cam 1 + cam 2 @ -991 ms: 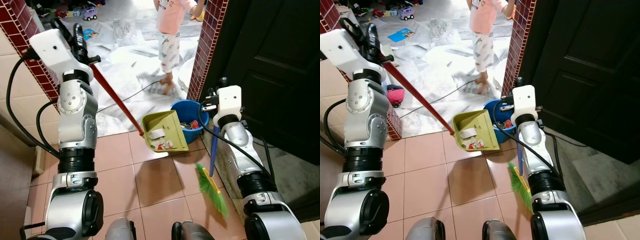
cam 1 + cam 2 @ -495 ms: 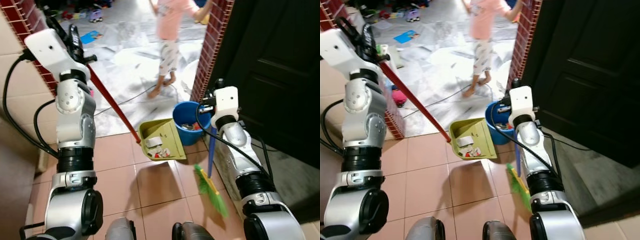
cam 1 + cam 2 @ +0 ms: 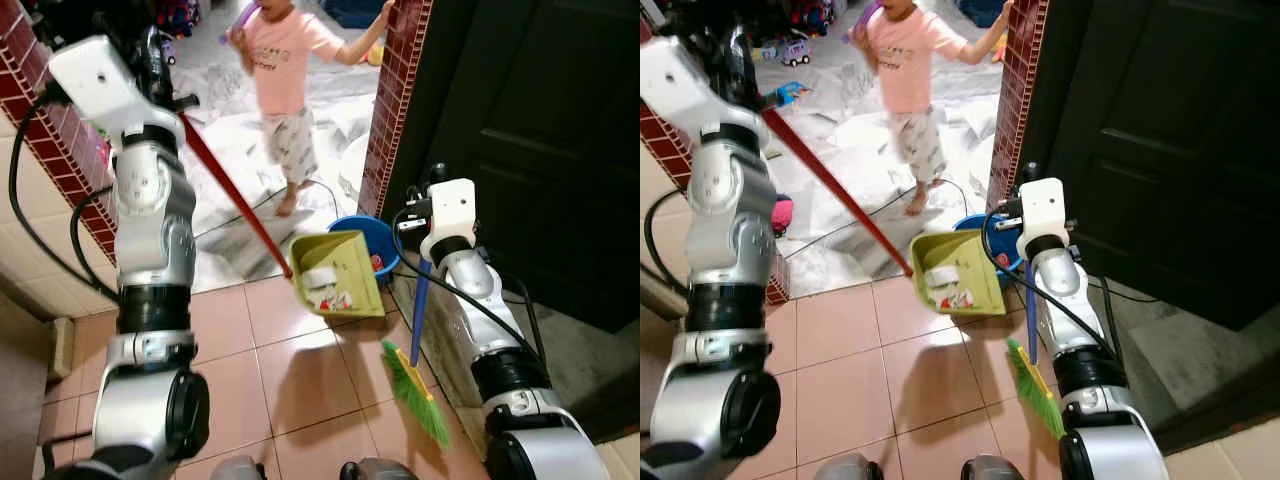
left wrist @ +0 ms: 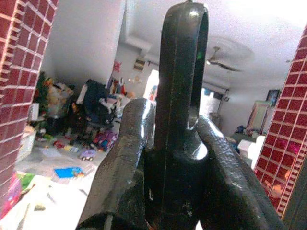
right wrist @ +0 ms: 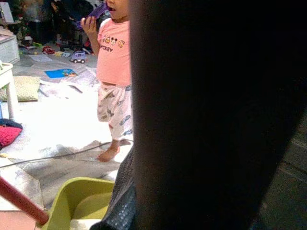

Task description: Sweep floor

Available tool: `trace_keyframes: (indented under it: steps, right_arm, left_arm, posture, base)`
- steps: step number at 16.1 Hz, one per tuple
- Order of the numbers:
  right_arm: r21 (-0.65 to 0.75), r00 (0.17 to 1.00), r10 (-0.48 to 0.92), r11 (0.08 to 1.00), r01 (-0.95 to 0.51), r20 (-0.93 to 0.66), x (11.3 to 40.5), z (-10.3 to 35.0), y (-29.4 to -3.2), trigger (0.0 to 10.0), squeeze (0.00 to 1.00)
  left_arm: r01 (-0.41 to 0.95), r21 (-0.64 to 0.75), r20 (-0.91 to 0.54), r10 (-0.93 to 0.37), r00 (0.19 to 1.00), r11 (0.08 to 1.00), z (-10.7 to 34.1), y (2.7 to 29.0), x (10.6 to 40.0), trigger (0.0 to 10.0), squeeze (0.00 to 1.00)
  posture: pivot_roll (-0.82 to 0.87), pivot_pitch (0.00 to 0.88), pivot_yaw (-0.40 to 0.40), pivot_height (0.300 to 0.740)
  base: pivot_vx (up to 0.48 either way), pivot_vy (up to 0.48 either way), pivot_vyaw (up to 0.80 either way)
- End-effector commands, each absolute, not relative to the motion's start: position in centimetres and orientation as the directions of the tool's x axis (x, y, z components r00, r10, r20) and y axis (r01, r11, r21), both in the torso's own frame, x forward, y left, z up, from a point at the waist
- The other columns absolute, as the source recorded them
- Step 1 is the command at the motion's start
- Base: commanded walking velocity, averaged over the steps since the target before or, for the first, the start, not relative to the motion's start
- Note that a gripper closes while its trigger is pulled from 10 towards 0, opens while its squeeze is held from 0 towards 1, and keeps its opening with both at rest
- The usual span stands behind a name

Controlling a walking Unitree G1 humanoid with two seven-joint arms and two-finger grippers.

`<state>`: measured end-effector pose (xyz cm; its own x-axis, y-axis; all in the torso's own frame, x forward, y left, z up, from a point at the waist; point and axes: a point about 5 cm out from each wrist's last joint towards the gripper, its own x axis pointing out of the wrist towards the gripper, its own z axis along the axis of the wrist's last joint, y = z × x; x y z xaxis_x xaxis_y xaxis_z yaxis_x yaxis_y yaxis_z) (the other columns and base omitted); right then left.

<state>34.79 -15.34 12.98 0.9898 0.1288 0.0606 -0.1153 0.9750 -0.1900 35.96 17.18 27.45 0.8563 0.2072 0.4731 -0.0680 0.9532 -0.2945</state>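
My left gripper [image 3: 160,62] is raised at the upper left, shut on the top of the long red handle [image 3: 235,200] of a yellow-green dustpan [image 3: 338,272]. The dustpan hangs tilted above the tiles, with paper scraps in it, its far edge against a blue bucket [image 3: 372,238]. In the left wrist view the black fingers [image 4: 129,158] clamp the handle's dark end loop. My right gripper [image 3: 432,195] is shut on the top of a broom's blue handle [image 3: 421,300]. Its green bristles [image 3: 415,385] rest on the floor by my right leg.
A person in a pink shirt [image 3: 285,90] stands barefoot on the marble floor just past the bucket. Red brick pillars [image 3: 395,110] frame the doorway, and a dark door [image 3: 540,150] is on the right. A cable [image 3: 235,215] and toys [image 3: 790,50] lie beyond.
The camera has shifted. The person has walked from the right pillar to the middle of the doorway, nearer to me. Dustpan and broom stay in my grippers, much as before.
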Motion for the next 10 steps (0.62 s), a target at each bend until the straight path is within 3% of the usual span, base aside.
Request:
trace_keyframes:
  steps: [1, 8, 10]
  right_arm:
    - [-0.200, 0.984, 0.143, 0.972, -0.121, 0.102, 35.06, 14.18, -15.14, 10.0, 0.00]
    - [-0.200, 0.984, 0.145, 0.972, -0.123, 0.100, 35.08, 14.19, -15.08, 10.0, 0.00]
    - [-0.201, 0.985, 0.145, 0.972, -0.123, 0.098, 35.08, 14.18, -15.07, 10.0, 0.00]
  left_arm:
    - [-0.026, -0.316, 0.569, 0.211, 0.795, 0.949, 30.06, 17.11, 35.42, 10.0, 0.00]
    - [-0.020, -0.312, 0.566, 0.203, 0.799, 0.950, 29.94, 16.77, 35.59, 10.0, 0.00]
    - [-0.016, -0.314, 0.563, 0.200, 0.802, 0.949, 29.84, 16.54, 35.62, 10.0, 0.00]
  posture:
    - [-0.07, 0.000, 0.011, 0.740]
    - [-0.07, 0.000, 0.013, 0.740]
    - [-0.07, 0.000, 0.013, 0.740]
  base:
    - [0.472, 0.000, 0.00]
    - [0.472, 0.000, 0.00]
    - [0.476, 0.000, -0.68]
